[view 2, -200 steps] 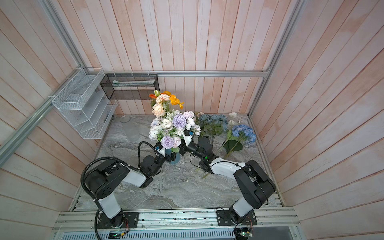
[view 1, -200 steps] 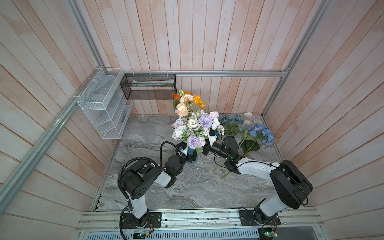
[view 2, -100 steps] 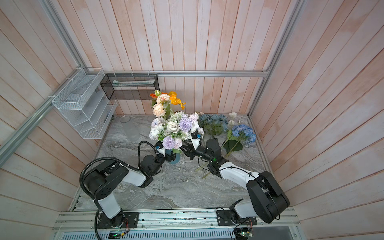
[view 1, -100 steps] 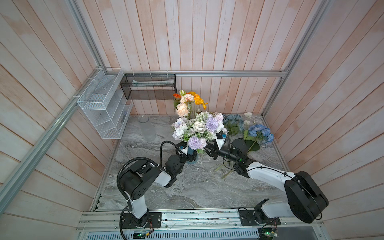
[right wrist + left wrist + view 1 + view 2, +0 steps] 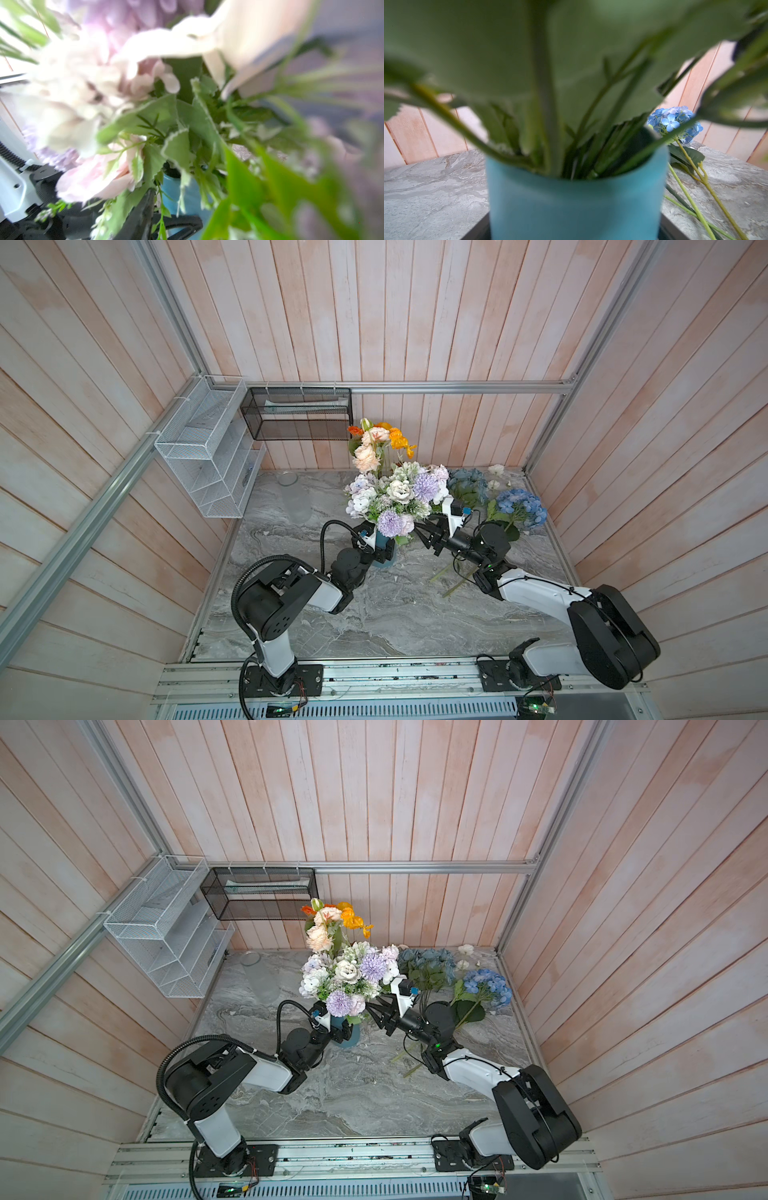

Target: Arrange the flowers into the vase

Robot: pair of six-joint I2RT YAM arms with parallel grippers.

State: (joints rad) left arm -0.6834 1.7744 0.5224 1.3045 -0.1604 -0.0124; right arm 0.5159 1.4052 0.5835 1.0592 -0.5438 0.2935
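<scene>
A blue vase (image 5: 383, 560) (image 5: 351, 1041) (image 5: 575, 203) stands mid-table, full of flowers (image 5: 395, 493) (image 5: 349, 973): lavender, white and pink heads, with peach and orange ones (image 5: 376, 443) rising behind. My left gripper (image 5: 380, 549) is shut on the vase's body. My right gripper (image 5: 424, 533) (image 5: 380, 1015) sits open at the bouquet's right side, under the blooms. In the right wrist view one dark finger (image 5: 141, 209) shows among leaves, with nothing in it. A bright blue hydrangea (image 5: 519, 506) (image 5: 672, 120) and a darker one (image 5: 467, 485) lie on the table at the right.
Loose green stems (image 5: 453, 580) lie on the table under the right arm. Small white blooms (image 5: 496, 469) rest by the back wall. A clear glass vase (image 5: 293, 497) stands at the back left. A white wire rack (image 5: 208, 456) and a black mesh basket (image 5: 299, 414) hang on the walls.
My right gripper's jaws have opened from nearly shut, and that arm's elbow has swung out to the right. The bouquet's heads shifted a little. The left gripper has not moved.
</scene>
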